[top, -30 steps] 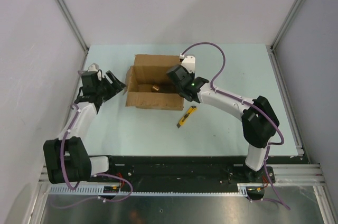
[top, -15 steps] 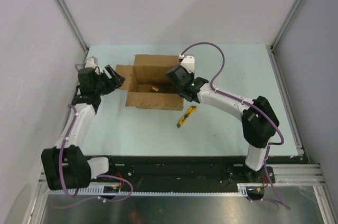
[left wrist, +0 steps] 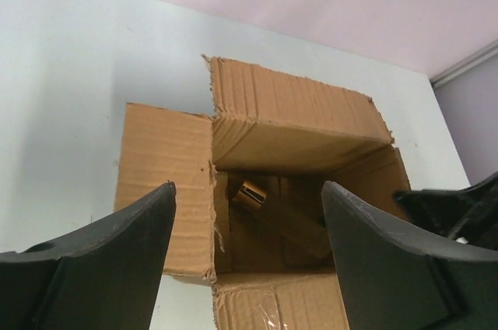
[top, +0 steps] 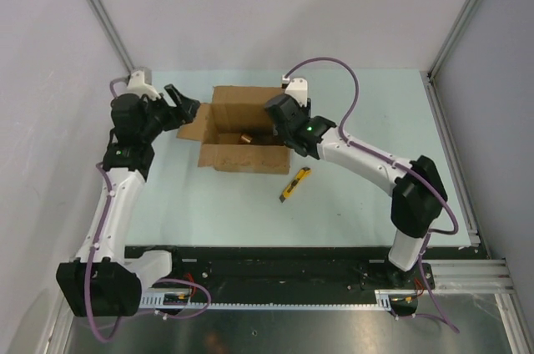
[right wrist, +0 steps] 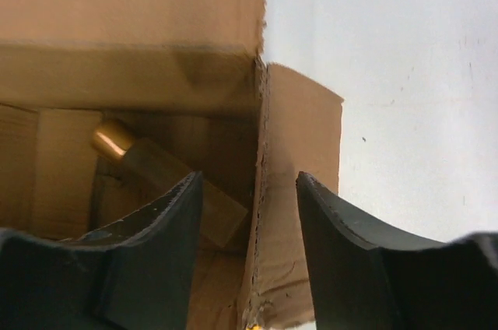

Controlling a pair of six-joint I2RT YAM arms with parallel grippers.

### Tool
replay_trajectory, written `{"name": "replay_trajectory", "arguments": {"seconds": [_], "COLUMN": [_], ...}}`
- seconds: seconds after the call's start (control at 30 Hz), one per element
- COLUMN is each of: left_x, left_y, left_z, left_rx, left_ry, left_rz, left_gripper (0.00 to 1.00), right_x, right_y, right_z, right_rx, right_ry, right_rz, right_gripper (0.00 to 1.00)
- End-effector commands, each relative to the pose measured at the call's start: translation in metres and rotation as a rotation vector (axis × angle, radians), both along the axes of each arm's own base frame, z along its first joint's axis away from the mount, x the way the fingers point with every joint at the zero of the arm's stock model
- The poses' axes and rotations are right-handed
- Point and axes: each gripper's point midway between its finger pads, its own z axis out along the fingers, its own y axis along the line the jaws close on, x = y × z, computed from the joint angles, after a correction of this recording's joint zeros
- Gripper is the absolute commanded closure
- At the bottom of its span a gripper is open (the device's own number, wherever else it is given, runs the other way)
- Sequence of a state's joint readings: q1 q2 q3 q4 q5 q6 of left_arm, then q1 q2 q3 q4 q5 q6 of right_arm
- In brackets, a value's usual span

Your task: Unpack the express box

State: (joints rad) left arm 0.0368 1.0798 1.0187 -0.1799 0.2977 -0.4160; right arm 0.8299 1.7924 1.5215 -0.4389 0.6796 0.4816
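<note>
The express box [top: 240, 133] sits toward the far side of the worktop [top: 359, 204], between the two arms. Its top flaps are folded outward, so the inside lies open. The left pincer [top: 184, 103] hovers beside the box's left flap, spread wide and holding nothing, a stance that seems to leave room for a reach inside. The right pincer [right wrist: 245, 184] straddles the box's right wall, one finger inside and one outside. It is parted, with the cardboard edge between the fingers (whether either touches it cannot be told), probably to steady the carton. A yellow utility knife [top: 294, 184] lies on the worktop just in front of the box.

The overhead view gives this layout, but the contents are only a speck there. The left wrist view shows a small tan cylinder [left wrist: 250, 194] with a shiny end lying on the box floor. The right wrist view shows that it lies well below that pincer's inner finger.
</note>
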Motion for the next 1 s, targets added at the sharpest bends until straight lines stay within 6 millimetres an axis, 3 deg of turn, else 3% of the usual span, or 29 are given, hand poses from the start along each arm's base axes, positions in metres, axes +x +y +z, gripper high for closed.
{"name": "replay_trajectory", "arguments": {"seconds": [0.0,0.2,0.27,0.37,0.47,0.6,0.73,0.8,0.83,0.97], "left_x": [0.004,0.019,0.022,0.026,0.028,0.029,0.031,0.031,0.034,0.04], "left_y": [-0.014,-0.024,-0.029,-0.022,-0.012,-0.022,-0.039,-0.043,-0.044,-0.046], "left_z": [-0.017,-0.06,-0.07,-0.09,-0.106,-0.125,-0.131,-0.135,-0.136,-0.136], "left_rx": [0.089,0.161,0.167,0.21,0.251,0.26,0.255,0.257,0.27,0.304], "left_ry": [0.027,0.129,0.157,0.214,0.252,0.299,0.307,0.315,0.315,0.303], "left_rz": [-0.031,-0.022,-0.034,0.022,0.084,0.033,-0.06,-0.09,-0.1,-0.135], "left_gripper": [0.19,0.2,0.22,0.24,0.26,0.38,0.45,0.55,0.59,0.92], "right_x": [0.002,-0.009,-0.019,-0.039,-0.06,-0.051,-0.041,-0.034,-0.03,-0.015], "right_y": [0.004,0.016,0.033,0.062,0.087,0.111,0.125,0.128,0.131,0.126], "right_z": [0.09,0.135,0.148,0.15,0.133,0.103,0.07,0.061,0.047,0.029], "right_rx": [0.1,0.125,0.147,0.129,0.064,-0.007,-0.058,-0.063,-0.075,-0.08], "right_ry": [-0.147,-0.216,-0.242,-0.247,-0.214,-0.14,-0.034,0.002,0.053,0.146], "right_rz": [0.076,0.256,0.397,0.661,0.911,1.02,1.074,1.074,1.076,1.011], "right_gripper": [0.39,0.31,0.3,0.27,0.27,0.29,0.38,0.45,0.47,0.55]}}
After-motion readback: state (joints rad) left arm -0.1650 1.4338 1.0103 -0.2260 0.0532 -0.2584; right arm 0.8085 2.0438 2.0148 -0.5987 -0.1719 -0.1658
